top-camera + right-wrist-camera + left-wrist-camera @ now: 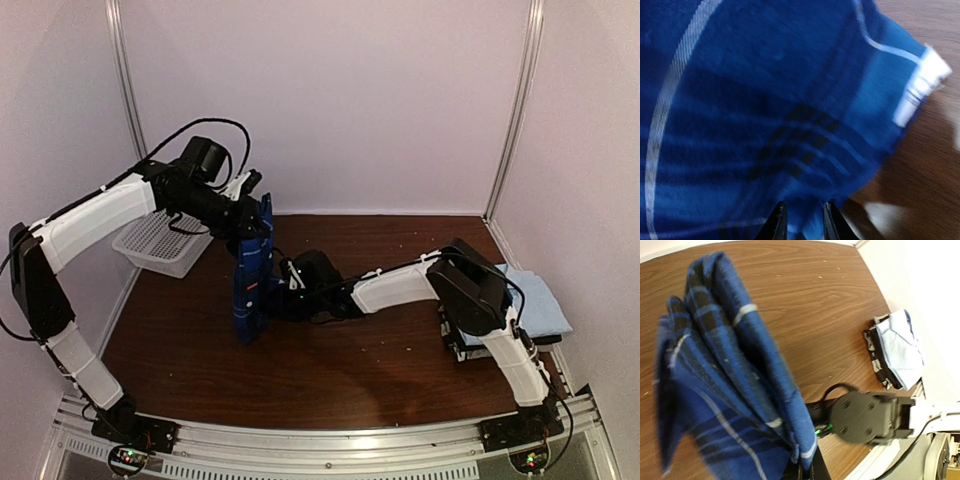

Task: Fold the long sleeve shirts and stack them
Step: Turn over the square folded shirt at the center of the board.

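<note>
The blue-and-black plaid shirt [251,275] hangs folded above the middle of the table, held by my left arm. My left gripper [250,222] is shut on its upper edge; in the left wrist view the cloth [730,390] fills the left side and is pinched in my left gripper [807,467]. My right gripper [285,290] is opening at the shirt's lower side; in the right wrist view the plaid cloth [765,100] fills the frame, with my right gripper [802,220] partly open at a fold. A plain light blue shirt [535,300] tops a stack of folded shirts [897,347] at the right edge.
A white lattice basket [165,243] stands at the back left of the brown table [380,370]. White walls close the back and both sides. The right arm's wrist [865,417] lies low over the table just right of the hanging shirt.
</note>
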Tool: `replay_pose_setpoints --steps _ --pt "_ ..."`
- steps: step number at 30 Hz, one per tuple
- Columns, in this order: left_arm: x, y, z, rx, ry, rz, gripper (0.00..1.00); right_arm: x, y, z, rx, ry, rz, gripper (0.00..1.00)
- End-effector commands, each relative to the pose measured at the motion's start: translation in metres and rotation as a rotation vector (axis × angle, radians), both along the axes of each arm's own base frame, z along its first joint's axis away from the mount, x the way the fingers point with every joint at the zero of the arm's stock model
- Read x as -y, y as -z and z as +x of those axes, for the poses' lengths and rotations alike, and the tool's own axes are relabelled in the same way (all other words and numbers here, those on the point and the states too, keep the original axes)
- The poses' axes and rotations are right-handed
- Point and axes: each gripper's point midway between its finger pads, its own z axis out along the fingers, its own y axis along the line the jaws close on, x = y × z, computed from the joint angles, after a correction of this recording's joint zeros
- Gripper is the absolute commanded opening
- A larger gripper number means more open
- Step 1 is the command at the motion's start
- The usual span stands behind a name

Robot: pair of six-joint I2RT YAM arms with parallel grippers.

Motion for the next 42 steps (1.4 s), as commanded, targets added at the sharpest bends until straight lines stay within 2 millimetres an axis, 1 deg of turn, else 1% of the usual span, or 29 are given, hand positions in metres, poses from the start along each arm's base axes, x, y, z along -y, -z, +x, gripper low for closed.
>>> replay_pose_setpoints --steps 1,5,8,13,14,17,19,21,24,27,29,30,31,33,34,35,36,38,40,42 --pt "0.044 -0.006 0.012 0.003 0.034 -0.114 0.0 -0.031 -0.038 -0.005 -0.015 -0.069 0.229 0.27" --pt "0.053 0.017 0.016 -0.039 0.027 -0.129 0.0 -0.024 -0.045 -0.001 -0.034 -0.084 0.318 0.31" --pt "0.057 0.026 0.017 -0.054 0.03 -0.127 0.0 -0.013 -0.044 0.001 -0.045 -0.077 0.327 0.31" --pt "0.06 0.032 0.017 -0.057 0.033 -0.121 0.0 0.009 -0.046 0.001 -0.019 -0.041 0.289 0.32" --pt "0.061 0.032 0.017 -0.059 0.035 -0.122 0.0 0.014 -0.049 0.002 -0.011 -0.033 0.282 0.32" --pt "0.063 0.032 0.017 -0.058 0.043 -0.126 0.0 0.032 -0.053 0.005 0.01 0.014 0.244 0.32" --pt "0.069 0.032 0.015 -0.057 0.057 -0.133 0.0 0.052 -0.057 0.01 0.029 0.068 0.192 0.32" --pt "0.077 0.036 0.012 -0.059 0.08 -0.139 0.0 0.075 -0.063 0.012 0.058 0.119 0.109 0.36" --pt "0.093 0.046 0.009 -0.065 0.116 -0.144 0.0 0.116 -0.08 0.013 0.125 0.204 -0.028 0.41" --pt "0.12 0.06 0.005 -0.085 0.164 -0.156 0.0 0.165 -0.096 0.007 0.178 0.298 -0.144 0.47" --pt "0.148 0.074 -0.002 -0.102 0.208 -0.162 0.0 0.206 -0.097 0.0 0.194 0.369 -0.238 0.49" --pt "0.165 0.08 -0.006 -0.111 0.234 -0.163 0.06 0.226 -0.099 -0.003 0.206 0.411 -0.275 0.51" --pt "0.181 0.089 -0.01 -0.127 0.257 -0.163 0.2 0.246 -0.1 -0.006 0.214 0.45 -0.306 0.53" --pt "0.212 0.097 -0.022 -0.144 0.304 -0.171 0.42 0.279 -0.099 -0.013 0.219 0.509 -0.348 0.57" --pt "0.223 0.098 -0.022 -0.145 0.31 -0.178 0.51 0.29 -0.098 -0.017 0.22 0.525 -0.356 0.59" --pt "0.228 0.097 -0.022 -0.143 0.312 -0.184 0.57 0.297 -0.096 -0.02 0.218 0.528 -0.359 0.61" --pt "0.231 0.094 -0.021 -0.14 0.308 -0.189 0.59 0.301 -0.094 -0.023 0.216 0.519 -0.363 0.63" --pt "0.228 0.088 -0.014 -0.115 0.283 -0.178 0.61 0.3 -0.087 -0.028 0.204 0.485 -0.372 0.66" --pt "0.215 0.085 -0.005 -0.093 0.24 -0.145 0.62 0.291 -0.076 -0.032 0.182 0.433 -0.372 0.68" --pt "0.193 0.086 0.005 -0.084 0.18 -0.111 0.62 0.281 -0.068 -0.032 0.172 0.393 -0.373 0.69"
